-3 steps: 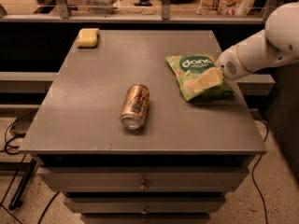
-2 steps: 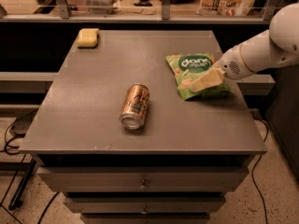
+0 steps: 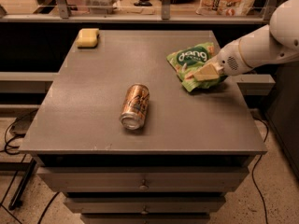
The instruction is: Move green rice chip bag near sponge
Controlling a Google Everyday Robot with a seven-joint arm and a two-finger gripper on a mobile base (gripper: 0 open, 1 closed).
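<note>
At the worktop's point(image 3: 93, 106) right edge, the gripper point(image 3: 201, 75) pinched the light, crinkly, slippery green rice chip bag point(image 3: 194, 56) by its near corner.

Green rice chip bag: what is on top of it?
The pincer lies over the lower right of the green rice chip bag, hiding that part. Its dark green logo is uncovered.
</note>
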